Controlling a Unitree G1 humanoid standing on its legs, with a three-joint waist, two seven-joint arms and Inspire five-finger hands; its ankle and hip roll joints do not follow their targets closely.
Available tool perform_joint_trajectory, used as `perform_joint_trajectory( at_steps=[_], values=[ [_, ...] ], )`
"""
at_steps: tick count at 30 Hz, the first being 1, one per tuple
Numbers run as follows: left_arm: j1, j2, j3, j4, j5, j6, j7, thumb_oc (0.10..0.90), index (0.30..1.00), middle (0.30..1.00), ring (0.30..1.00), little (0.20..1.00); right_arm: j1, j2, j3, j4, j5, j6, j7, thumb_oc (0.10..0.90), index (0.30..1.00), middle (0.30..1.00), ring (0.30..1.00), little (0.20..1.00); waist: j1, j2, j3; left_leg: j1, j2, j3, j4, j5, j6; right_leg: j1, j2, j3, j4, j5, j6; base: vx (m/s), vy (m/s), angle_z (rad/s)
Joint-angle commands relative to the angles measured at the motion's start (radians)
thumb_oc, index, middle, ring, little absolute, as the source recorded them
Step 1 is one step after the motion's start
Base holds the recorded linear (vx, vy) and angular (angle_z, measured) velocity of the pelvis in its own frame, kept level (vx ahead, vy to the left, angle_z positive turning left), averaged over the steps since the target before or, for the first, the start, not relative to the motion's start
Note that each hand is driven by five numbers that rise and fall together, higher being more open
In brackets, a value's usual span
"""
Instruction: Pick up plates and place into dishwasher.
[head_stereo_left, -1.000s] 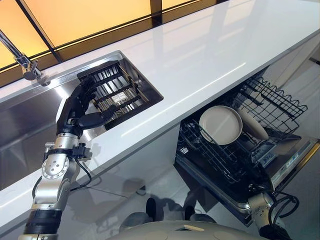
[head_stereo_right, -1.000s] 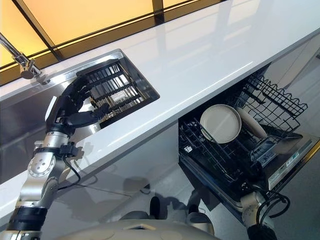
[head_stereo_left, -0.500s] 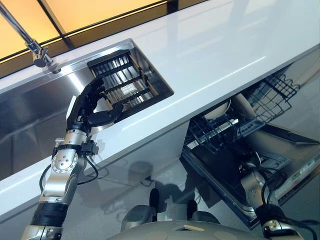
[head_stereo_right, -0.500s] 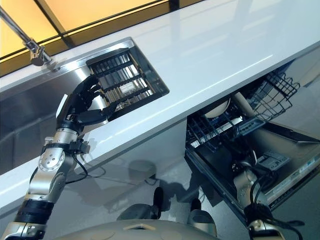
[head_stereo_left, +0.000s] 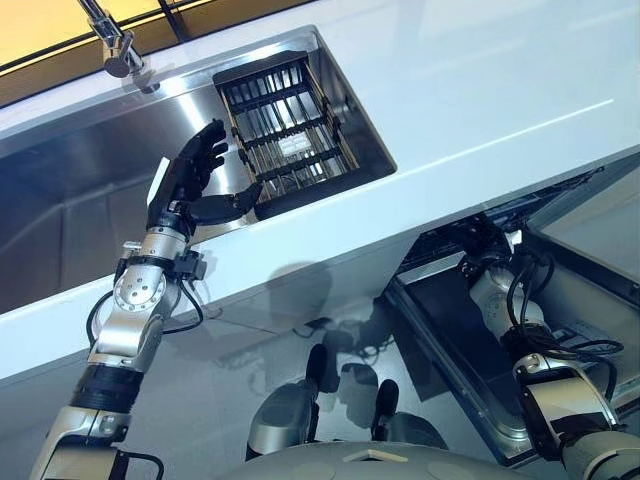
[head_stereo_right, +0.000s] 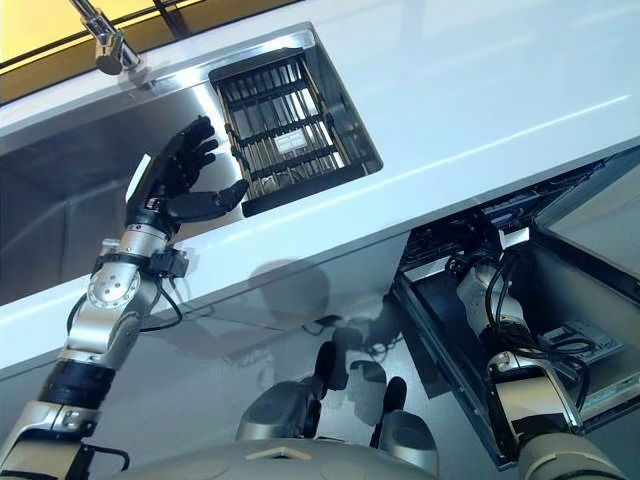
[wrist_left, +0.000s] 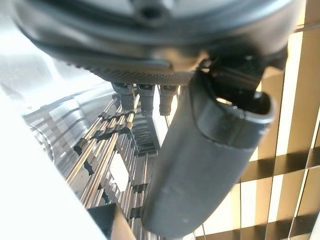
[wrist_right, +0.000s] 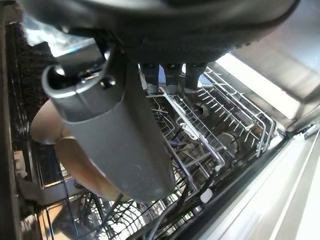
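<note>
While the white countertop (head_stereo_left: 480, 90) takes up most of the head views, the work sits at its two ends: steel sink (head_stereo_left: 70, 200) on the robot's left, open dishwasher (head_stereo_right: 560, 300) low on the right under the counter edge.

Sink holds a black wire drying rack (head_stereo_left: 290, 140). No plate visible in the rack from here, just a small pale label or reflection on its bars. Faucet (head_stereo_left: 115, 45) at the back edge of the sink.

Dishwasher's lower wire rack (wrist_right: 220, 130) shows in the right wrist view, with beige plates (wrist_right: 80, 170) standing in it, partly behind the thumb.

Left hand (head_stereo_left: 190, 175) hovers over the sink just beside the rack, fingers straight and spread, thumb out, holding nothing. Right hand (wrist_right: 120, 120) is down inside the dishwasher against the rack; fingers look straight, nothing gripped, thumb clear of the plates.

Judgement: the plates are already in the dishwasher, and the right hand is pushing the loaded rack in. Next move calls for pulling the right arm out clear of the rack wires and closing the dishwasher door; no other plate in view.
</note>
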Motion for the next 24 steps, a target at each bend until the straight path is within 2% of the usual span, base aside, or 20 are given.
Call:
perform_joint_trajectory(
  at_steps=[1,10,16,24],
  values=[
    [-0.066,0.047,0.031,-0.073,-0.023,-0.128,0.007,0.800,0.900,0.900,0.900,0.900,-0.125,0.043,0.061,-0.247,-0.064,-0.137,0.045,0.800,0.900,0.900,0.900,0.900,-0.002,-0.048,-0.044,0.055,-0.069,0.043,0.030,-0.121,0.048,-0.065,0.016,0.040,0.095,-0.013,-0.018,0.04,0.029,-0.01],
    [0.052,0.001,0.117,-0.118,0.024,-0.137,-0.002,0.800,0.900,0.900,0.900,0.900,0.274,0.084,-0.075,-0.444,-0.112,-0.192,0.104,0.800,0.900,0.900,0.900,0.900,-0.077,-0.066,-0.081,0.117,-0.065,0.109,0.009,-0.148,0.067,-0.044,0.021,0.090,0.090,-0.006,0.011,0.03,0.034,-0.15],
    [0.020,0.014,0.152,-0.107,0.023,-0.105,-0.001,0.800,0.900,0.900,0.900,0.900,0.350,0.077,-0.171,-0.501,-0.122,-0.158,0.101,0.800,0.900,0.900,0.900,0.900,-0.135,-0.084,-0.097,0.153,-0.056,0.162,0.008,-0.172,0.069,-0.028,0.026,0.124,0.087,-0.005,0.026,-0.02,0.003,-0.28],
    [-0.033,0.037,0.146,-0.058,0.016,-0.096,-0.007,0.800,0.900,0.900,0.900,0.900,0.362,0.057,-0.241,-0.515,-0.094,-0.161,0.066,0.800,0.900,0.900,0.900,0.900,-0.169,-0.094,-0.118,0.175,-0.048,0.206,0.006,-0.187,0.066,-0.016,0.033,0.150,0.080,-0.002,0.035,-0.04,-0.023,-0.24]
  ],
)
